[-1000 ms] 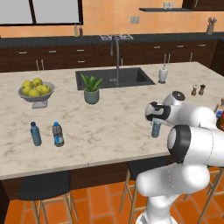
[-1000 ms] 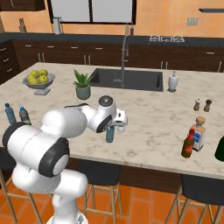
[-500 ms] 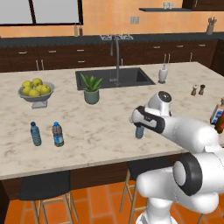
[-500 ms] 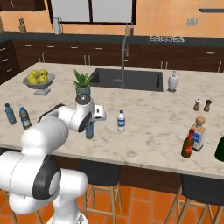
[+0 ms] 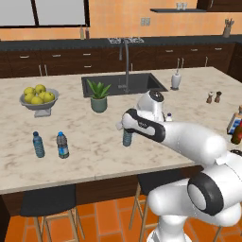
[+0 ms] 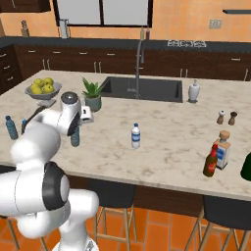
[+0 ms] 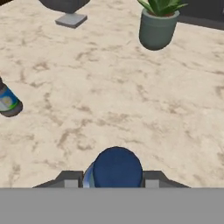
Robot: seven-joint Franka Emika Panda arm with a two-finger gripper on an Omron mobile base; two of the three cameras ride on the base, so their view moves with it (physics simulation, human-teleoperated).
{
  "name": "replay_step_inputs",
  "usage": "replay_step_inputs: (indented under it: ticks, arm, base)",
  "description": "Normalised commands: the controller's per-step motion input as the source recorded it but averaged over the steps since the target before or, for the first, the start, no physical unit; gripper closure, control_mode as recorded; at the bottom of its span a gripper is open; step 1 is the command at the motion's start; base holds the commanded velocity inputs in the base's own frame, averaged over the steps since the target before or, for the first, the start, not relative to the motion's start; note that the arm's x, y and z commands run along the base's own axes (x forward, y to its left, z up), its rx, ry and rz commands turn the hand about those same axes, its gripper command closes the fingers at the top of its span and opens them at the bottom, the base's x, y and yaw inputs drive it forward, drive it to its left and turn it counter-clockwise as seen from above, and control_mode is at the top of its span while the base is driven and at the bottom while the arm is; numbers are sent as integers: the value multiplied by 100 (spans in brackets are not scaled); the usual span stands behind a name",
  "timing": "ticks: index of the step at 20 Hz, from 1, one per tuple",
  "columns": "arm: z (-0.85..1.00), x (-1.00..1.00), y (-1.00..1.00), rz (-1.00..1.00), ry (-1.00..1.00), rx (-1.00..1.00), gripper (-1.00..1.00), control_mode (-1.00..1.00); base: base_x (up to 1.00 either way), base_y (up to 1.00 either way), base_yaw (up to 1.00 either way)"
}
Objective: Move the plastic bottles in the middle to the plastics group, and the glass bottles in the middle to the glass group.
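The gripper [image 7: 116, 181] clamps a clear blue-tinted plastic bottle [image 5: 127, 137] — round dark-blue cap [image 7: 117, 168] between its fingers — above the veined marble counter [image 5: 94, 137].

Marble counter [image 5: 94, 142], island with a sink [image 5: 124, 84] cut in at the back. On it: fruit bowl [image 5: 38, 101] far left, potted plant [image 5: 99, 97] beside the sink, soap dispenser [image 5: 176, 80] right of the sink, salt and pepper shakers [image 6: 226, 117] near the right end. Teal-blue bottle [image 5: 38, 144] and dark grey bottle [image 5: 62, 145] stand just beside each other near the front left. Blue-capped water bottle [image 6: 136, 136] stands mid-counter. Brown glass bottle [image 6: 211, 161] and pale labelled bottle [image 6: 223, 150] stand together front right.
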Motion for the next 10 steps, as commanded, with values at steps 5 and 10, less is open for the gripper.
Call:
replay_step_inputs:
  ticks: [5, 10]
  arm:
    - [0, 30, 100, 25, 10, 0, 100, -100]
    - [-1, 11, 92, 19, 0, 0, 100, -100]
  base:
    - [0, 0, 0]
    - [0, 0, 0]
